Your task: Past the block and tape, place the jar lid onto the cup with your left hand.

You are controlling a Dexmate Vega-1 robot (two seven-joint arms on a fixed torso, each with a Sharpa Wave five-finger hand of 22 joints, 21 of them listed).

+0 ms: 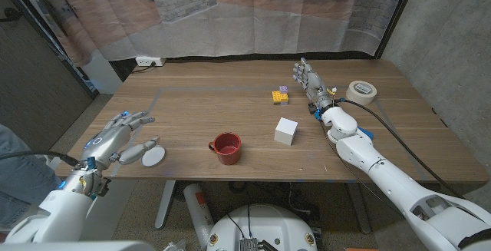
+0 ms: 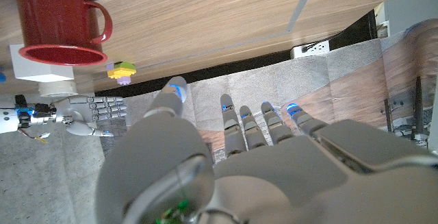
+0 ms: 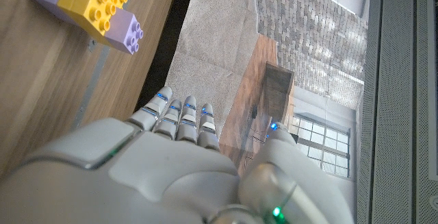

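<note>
We see even, soft daylight across the wooden surface (image 1: 230, 105) in the head view, with only faint shadows under the red cup (image 1: 225, 148) and white block (image 1: 286, 130). Straight edges bow slightly toward the corners. In both wrist views, the nearest parts of the left hand (image 2: 226, 169) and right hand (image 3: 164, 169) look soft and slightly blurred.

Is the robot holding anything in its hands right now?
No. The left hand is open beside the jar lid, not gripping it. The right hand is open too.
</note>
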